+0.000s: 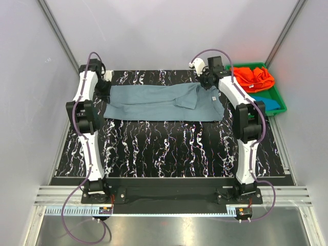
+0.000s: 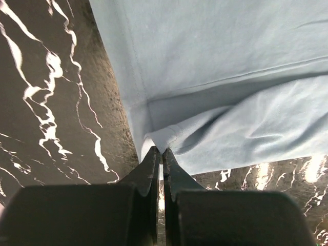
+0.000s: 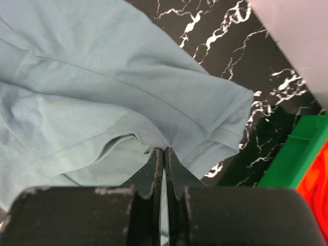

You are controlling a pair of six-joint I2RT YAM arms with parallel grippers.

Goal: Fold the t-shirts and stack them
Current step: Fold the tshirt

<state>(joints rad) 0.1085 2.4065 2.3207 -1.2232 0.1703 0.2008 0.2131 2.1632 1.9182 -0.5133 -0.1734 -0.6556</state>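
Note:
The grey-blue t-shirt (image 1: 164,102) lies folded into a long band across the far part of the black marbled table. My left gripper (image 1: 105,88) is shut on its left end; in the left wrist view the fingertips (image 2: 162,151) pinch a fold of the grey-blue t-shirt (image 2: 225,77). My right gripper (image 1: 209,81) is shut on its right end; in the right wrist view the tips (image 3: 164,149) pinch the grey-blue t-shirt (image 3: 102,92) near its collar. The orange t-shirt (image 1: 253,77) and the teal-blue t-shirt (image 1: 269,101) lie in the green tray.
The green tray (image 1: 281,100) stands at the far right of the table, and its corner shows in the right wrist view (image 3: 297,154). White walls close in on the left, back and right. The black marbled table (image 1: 169,146) stretches toward the arm bases.

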